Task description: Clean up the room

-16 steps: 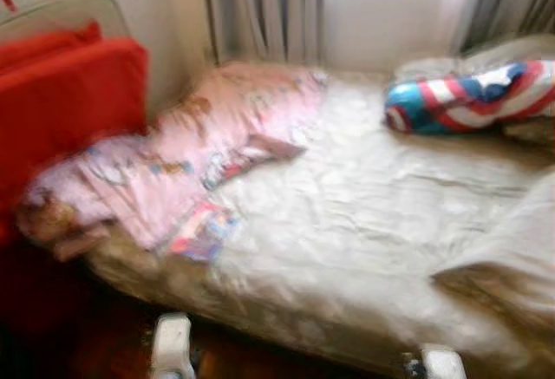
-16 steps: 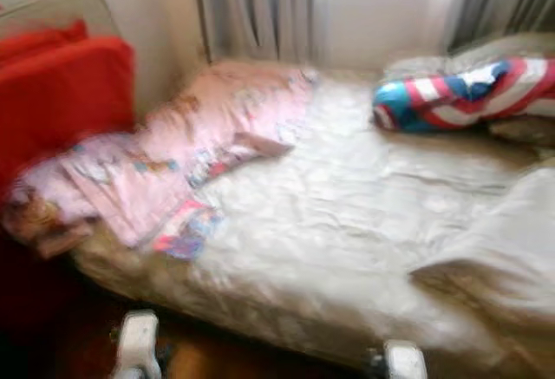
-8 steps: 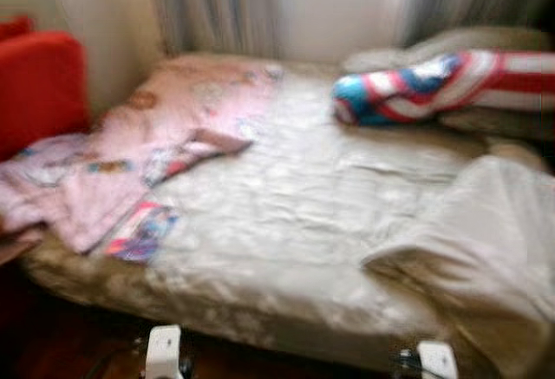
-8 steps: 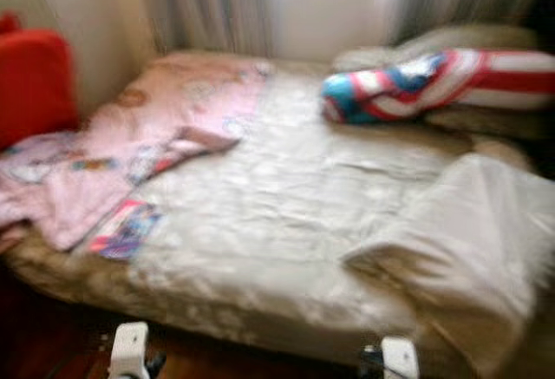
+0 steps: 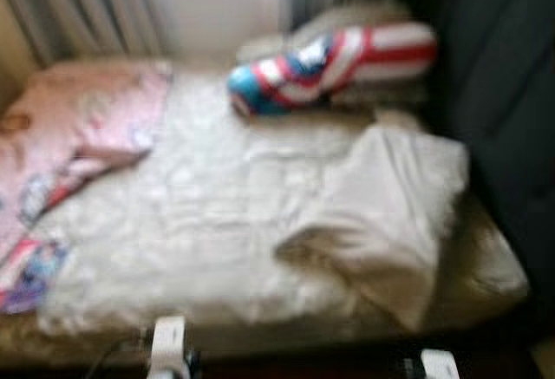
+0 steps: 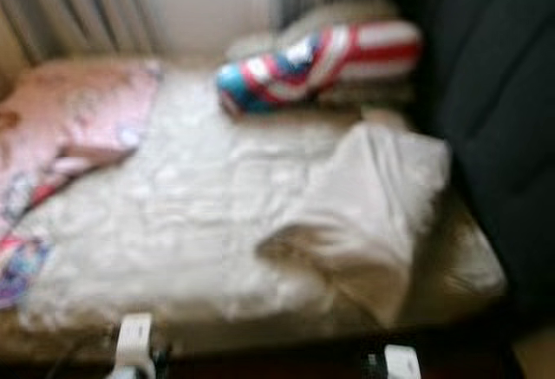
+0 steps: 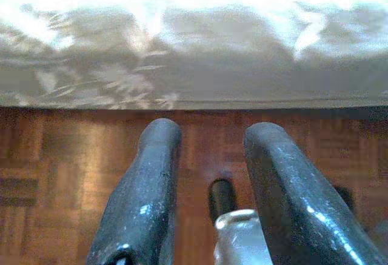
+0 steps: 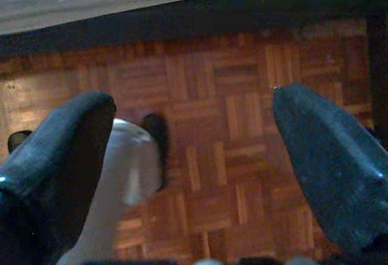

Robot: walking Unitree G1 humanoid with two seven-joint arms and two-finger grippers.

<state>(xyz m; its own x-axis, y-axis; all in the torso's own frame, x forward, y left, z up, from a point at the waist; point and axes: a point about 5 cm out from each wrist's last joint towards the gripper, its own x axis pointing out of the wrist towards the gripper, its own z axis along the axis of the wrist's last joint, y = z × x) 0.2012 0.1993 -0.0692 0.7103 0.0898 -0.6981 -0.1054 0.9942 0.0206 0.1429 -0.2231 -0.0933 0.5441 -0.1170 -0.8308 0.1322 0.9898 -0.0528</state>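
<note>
Camera has panned right since a second ago: red furniture at the left is out of frame, dark panel now fills the right side; bedding itself looks unmoved. Head views blurred. Left to right: pink patterned blanket bunched along the left side of the bed, one end trailing to the left edge; small colourful item just beside it near the front-left corner, too blurred to identify. Cream sheet is wrinkled across the middle. Red-white-blue striped pillow lies at the far end under the curtains, resting against pale pillows. Crumpled cream cover heaped on the right half. Left gripper hangs low over parquet floor near the bed's edge, fingers moderately apart, holding nothing. Right gripper also over the parquet, fingers spread wide, empty.
</note>
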